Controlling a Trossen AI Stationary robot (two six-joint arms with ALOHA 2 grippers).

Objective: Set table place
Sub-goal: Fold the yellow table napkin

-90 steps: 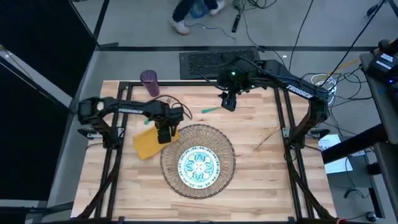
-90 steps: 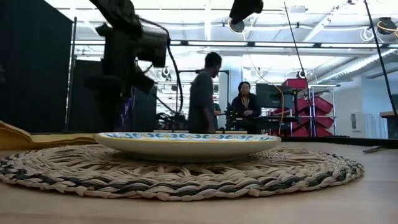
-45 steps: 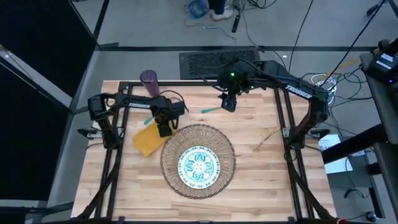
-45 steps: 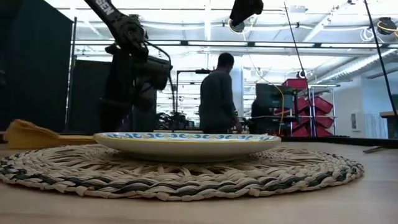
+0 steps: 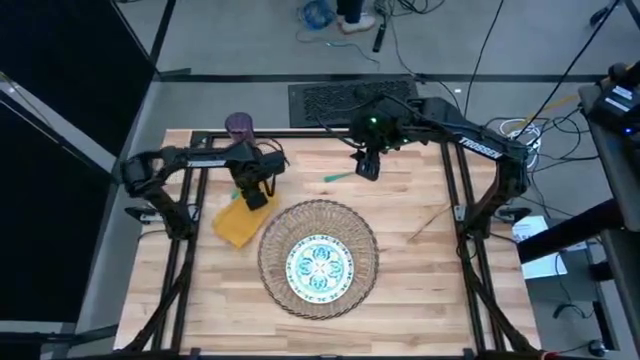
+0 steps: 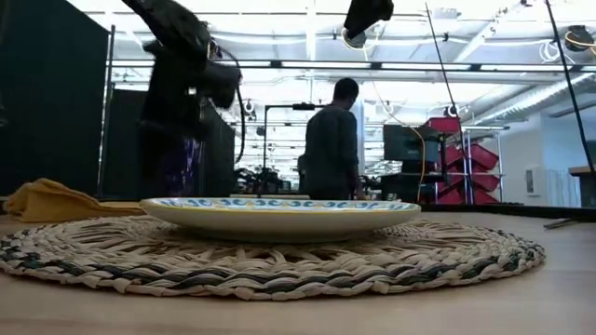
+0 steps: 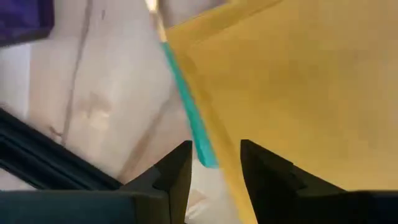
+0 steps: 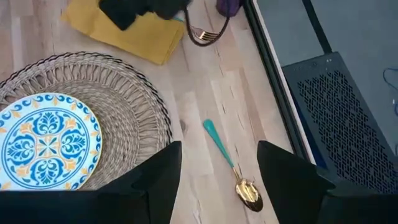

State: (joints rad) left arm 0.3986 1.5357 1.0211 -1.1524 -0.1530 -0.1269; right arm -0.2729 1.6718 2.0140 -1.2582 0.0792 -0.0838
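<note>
Hovering over the napkin (image 5: 238,222) edge, left gripper (image 7: 214,163) narrowly parted, teal fork handle (image 7: 186,106) just ahead between its tips; right gripper (image 8: 217,168) wide above spoon (image 8: 231,167).

overhead looking down, table-level across, 2 wrist close-ups, all sharing napkin

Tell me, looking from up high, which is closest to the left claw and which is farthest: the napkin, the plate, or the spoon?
From the left claw:
1. Napkin, right beside it, at the mat's left.
2. Spoon, across the table, under the right arm.
3. Plate, in the mat's middle. It and the spoon are nearly tied.
</note>
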